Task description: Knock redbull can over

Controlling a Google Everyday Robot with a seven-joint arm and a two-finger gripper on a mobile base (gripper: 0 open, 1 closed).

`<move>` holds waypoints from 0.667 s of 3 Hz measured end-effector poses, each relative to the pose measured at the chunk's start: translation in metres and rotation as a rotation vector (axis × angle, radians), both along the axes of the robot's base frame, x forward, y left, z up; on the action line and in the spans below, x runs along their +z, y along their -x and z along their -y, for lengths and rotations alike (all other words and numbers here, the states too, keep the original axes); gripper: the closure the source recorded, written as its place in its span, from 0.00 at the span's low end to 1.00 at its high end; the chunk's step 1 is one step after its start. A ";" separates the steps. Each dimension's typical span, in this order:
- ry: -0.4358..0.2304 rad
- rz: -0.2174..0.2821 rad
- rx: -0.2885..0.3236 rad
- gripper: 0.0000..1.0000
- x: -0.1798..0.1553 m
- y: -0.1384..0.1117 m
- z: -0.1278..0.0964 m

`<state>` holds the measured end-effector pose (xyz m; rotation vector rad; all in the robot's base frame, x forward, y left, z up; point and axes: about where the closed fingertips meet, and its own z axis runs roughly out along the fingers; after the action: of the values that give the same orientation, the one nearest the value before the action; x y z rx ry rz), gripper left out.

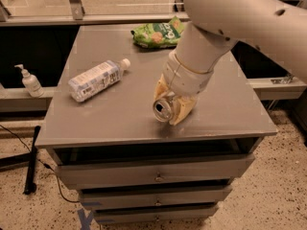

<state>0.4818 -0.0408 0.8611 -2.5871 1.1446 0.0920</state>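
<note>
The redbull can is tipped on its side, its shiny silver top facing the camera, low over the front part of the grey cabinet top. My gripper is shut on the can, with tan fingers wrapped around its body. The white arm reaches down from the upper right and hides most of the can's body. Whether the can rests on the surface or hangs just above it I cannot tell.
A clear plastic bottle with a white cap lies on its side at the left. A green snack bag lies at the back edge. A hand sanitizer pump bottle stands on a ledge at left. Drawers sit below the top.
</note>
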 end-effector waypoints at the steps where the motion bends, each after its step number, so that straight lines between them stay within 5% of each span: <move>1: 0.117 -0.050 0.078 0.83 -0.021 0.019 0.008; 2: 0.181 -0.083 0.115 0.60 -0.036 0.030 0.011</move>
<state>0.4514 -0.0520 0.8253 -2.8331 1.0769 0.1279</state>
